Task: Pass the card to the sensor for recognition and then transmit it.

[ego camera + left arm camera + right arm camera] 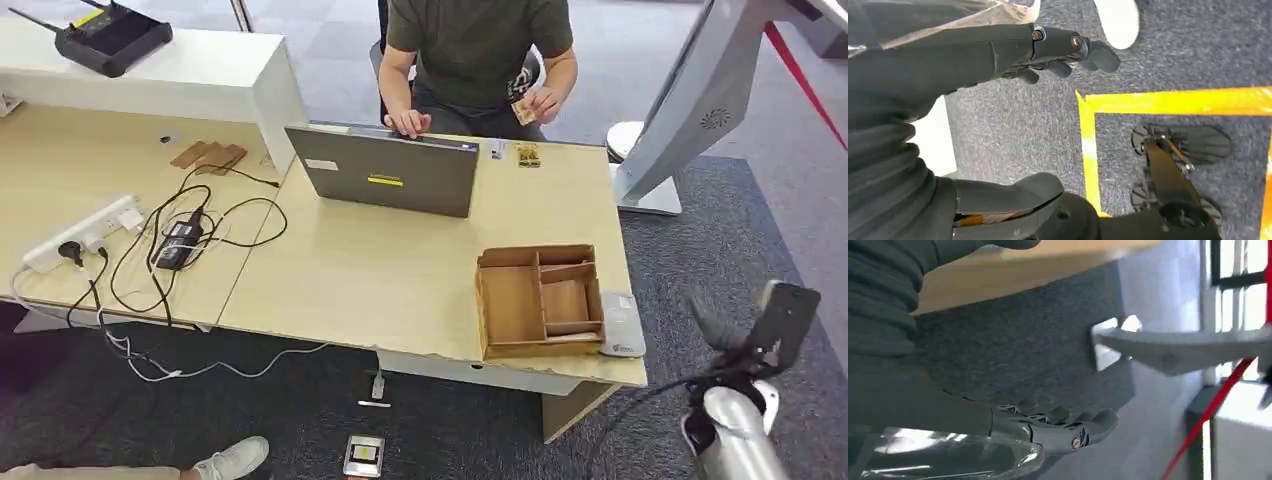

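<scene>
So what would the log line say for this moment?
right hand: empty, beside desk | left hand: empty, hanging | person: holds card

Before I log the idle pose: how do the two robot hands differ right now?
The left robot hand hangs over grey carpet near yellow floor tape; the right robot hand is raised beside the desk. The fingers of both are extended. Both hold nothing.

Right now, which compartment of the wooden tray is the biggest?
The undivided one on the brown wooden tray's laptop side; the others are smaller.
</scene>
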You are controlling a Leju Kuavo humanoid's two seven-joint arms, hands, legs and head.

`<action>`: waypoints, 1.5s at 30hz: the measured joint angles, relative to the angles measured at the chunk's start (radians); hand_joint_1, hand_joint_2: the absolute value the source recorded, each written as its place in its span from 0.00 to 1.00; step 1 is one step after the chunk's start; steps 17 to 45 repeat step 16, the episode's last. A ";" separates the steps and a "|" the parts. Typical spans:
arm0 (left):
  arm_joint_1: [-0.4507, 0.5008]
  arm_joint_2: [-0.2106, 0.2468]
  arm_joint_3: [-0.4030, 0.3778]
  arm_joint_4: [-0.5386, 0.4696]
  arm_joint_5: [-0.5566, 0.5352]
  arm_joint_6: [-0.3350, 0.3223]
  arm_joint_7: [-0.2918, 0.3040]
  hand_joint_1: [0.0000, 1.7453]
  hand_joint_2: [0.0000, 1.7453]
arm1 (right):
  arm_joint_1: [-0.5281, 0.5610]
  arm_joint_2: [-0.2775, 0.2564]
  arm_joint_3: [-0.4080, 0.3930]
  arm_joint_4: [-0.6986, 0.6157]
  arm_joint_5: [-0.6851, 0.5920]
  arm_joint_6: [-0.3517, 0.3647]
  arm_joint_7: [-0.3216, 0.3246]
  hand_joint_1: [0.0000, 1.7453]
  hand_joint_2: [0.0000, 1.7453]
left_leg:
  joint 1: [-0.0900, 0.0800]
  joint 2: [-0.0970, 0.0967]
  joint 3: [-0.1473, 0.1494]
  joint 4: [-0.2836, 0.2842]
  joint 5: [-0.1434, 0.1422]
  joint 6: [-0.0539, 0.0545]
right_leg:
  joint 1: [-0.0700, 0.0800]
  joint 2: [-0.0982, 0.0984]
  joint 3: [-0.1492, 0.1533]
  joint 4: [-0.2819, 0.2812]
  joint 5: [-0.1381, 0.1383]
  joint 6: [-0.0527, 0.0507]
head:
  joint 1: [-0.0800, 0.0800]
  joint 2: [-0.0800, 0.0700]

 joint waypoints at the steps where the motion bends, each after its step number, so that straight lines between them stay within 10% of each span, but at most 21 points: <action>1: 0.006 0.003 0.003 0.000 0.005 0.006 -0.004 0.00 1.00 | 0.030 -0.004 -0.041 0.051 -0.082 0.003 -0.048 0.00 1.00 | 0.000 0.000 0.000 0.000 0.000 0.000 | 0.000 0.000 0.000 0.000 0.000 0.000 | 0.000 0.000; 5: 0.018 0.007 0.017 0.000 0.029 0.017 -0.016 0.00 1.00 | 0.120 0.020 -0.130 0.325 -0.209 0.109 -0.028 0.00 1.00 | 0.001 0.000 0.002 -0.001 -0.003 -0.002 | 0.001 0.000 0.002 0.000 -0.003 -0.001 | 0.000 0.000; 10: 0.022 0.018 0.022 0.000 0.025 0.009 -0.027 0.00 1.00 | 0.216 0.116 -0.057 0.603 -0.003 0.600 0.425 0.00 1.00 | 0.005 0.001 0.005 -0.001 -0.005 -0.006 | 0.005 0.001 0.003 0.001 -0.005 -0.006 | 0.000 0.000; 13: 0.015 0.022 0.022 0.000 0.011 0.013 -0.018 0.00 1.00 | 0.219 0.161 -0.016 0.698 -0.004 0.721 0.607 0.00 1.00 | 0.006 0.001 0.006 -0.002 -0.005 -0.007 | 0.005 0.001 0.003 0.002 -0.006 -0.007 | 0.000 0.000; 16: 0.015 0.022 0.022 0.000 0.016 0.024 -0.029 0.00 1.00 | 0.219 0.176 0.011 0.760 -0.043 0.656 0.498 0.00 1.00 | 0.006 0.002 0.007 -0.002 -0.005 -0.007 | 0.006 0.001 0.004 0.002 -0.007 -0.008 | 0.000 0.000; 45: 0.015 0.022 0.022 0.000 0.016 0.024 -0.029 0.00 1.00 | 0.219 0.176 0.011 0.760 -0.043 0.656 0.498 0.00 1.00 | 0.006 0.002 0.007 -0.002 -0.005 -0.007 | 0.006 0.001 0.004 0.002 -0.007 -0.008 | 0.000 0.000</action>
